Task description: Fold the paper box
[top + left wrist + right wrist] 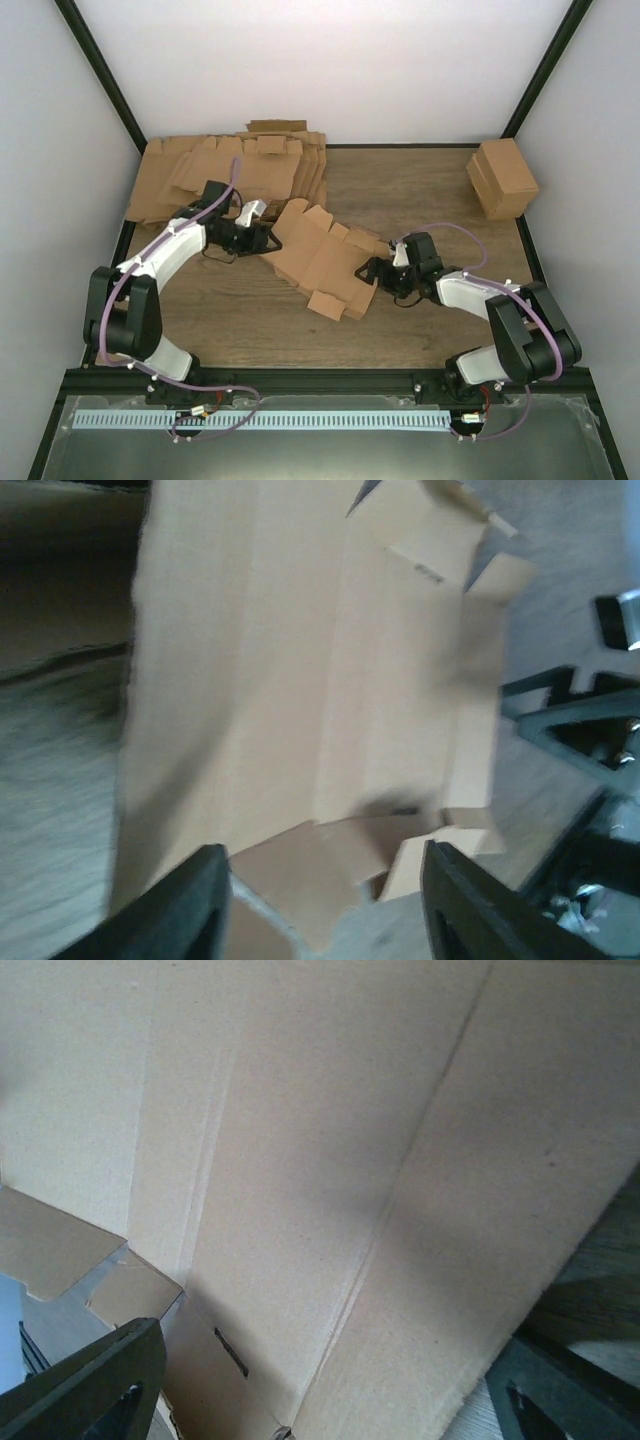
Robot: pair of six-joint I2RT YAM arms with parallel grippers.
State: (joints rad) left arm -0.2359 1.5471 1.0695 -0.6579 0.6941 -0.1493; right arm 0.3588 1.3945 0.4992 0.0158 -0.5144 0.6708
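Note:
The paper box (pixel 318 262) is a flat die-cut brown cardboard sheet with flaps, lying at an angle in the middle of the table. My left gripper (pixel 266 240) is at its left edge. In the left wrist view the gripper (pixel 320 910) is open, with its fingers (pixel 185 910) wide apart and the sheet's edge flaps (pixel 330 865) between them. My right gripper (pixel 369 271) is at the sheet's right edge. In the right wrist view it (pixel 325 1400) is open too, and the creased sheet (pixel 330 1160) fills the view just ahead of its fingers (pixel 95 1380).
A thick pile of brown cardboard sheets (pixel 235 170) lies at the back left, just behind the left arm. A blocky brown carton (pixel 503 178) stands at the back right corner. White walls with black posts close in the table.

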